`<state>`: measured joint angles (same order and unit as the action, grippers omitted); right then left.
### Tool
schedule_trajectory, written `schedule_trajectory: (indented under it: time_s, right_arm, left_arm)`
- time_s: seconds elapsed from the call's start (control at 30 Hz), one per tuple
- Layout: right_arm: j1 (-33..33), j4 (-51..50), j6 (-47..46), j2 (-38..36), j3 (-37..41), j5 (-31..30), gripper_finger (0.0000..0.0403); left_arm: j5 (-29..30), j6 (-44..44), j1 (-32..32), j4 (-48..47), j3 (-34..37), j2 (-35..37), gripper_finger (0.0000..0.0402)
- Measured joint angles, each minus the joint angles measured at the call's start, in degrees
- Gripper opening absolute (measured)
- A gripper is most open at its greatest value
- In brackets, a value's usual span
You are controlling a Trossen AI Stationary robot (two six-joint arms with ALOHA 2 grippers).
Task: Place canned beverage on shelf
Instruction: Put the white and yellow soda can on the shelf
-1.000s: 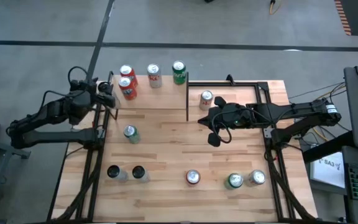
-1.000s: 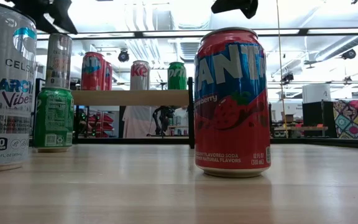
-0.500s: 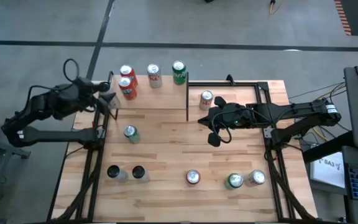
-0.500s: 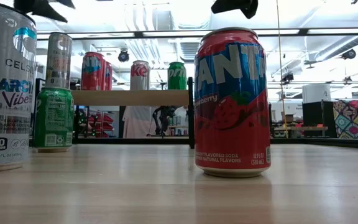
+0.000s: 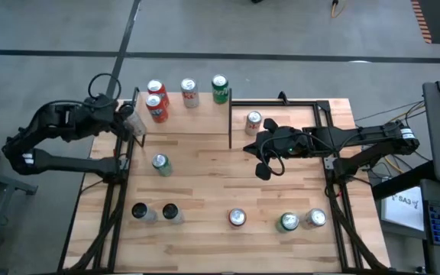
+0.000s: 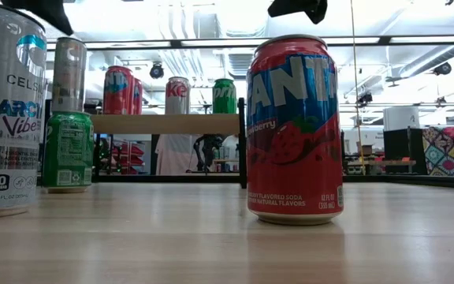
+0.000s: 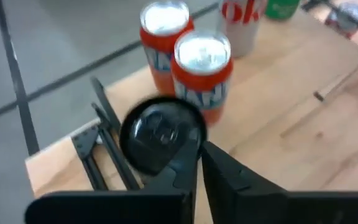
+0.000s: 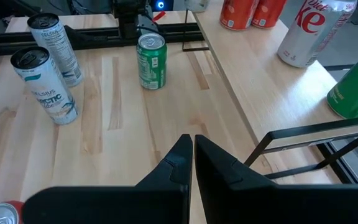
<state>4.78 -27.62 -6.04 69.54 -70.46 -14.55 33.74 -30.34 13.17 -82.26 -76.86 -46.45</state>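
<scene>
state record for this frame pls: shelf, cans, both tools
shelf: far-left part of the table
cans on shelf: two red cans, Diet Coke can, green can, all upright
slim can: dark top, at the shelf's left end
left tool: shut, beside the slim can's top, not gripping it
right tool: shut, empty, over the table right of the shelf
cans off shelf: seven, upright on the table
</scene>
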Motion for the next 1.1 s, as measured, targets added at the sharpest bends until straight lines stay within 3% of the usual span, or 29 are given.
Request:
schedule_trajectory:
  time_s: [0.2,0.9,0.97,1.1]
  right_arm:
    - [0.0,-0.4,0.0,0.0,0.0,0.0,0.0009]
    - [1.2,-0.5,-0.5,0.0,0.0,0.0,0.0009]
    - [1.4,-0.5,-0.5,0.0,0.0,0.0,0.0009]
    - [1.6,-0.5,-0.6,0.0,0.0,0.0,0.0009]
  left_arm:
    - [4.1,0.9,0.0,-0.3,1.2,-0.7,0.0028]
    - [10.3,8.0,0.0,7.5,3.6,-1.5,0.0]
    - [9.1,8.9,0.0,7.6,2.1,-1.5,0.0]
    - [-1.0,10.1,0.0,7.5,-2.4,-1.4,0.0]
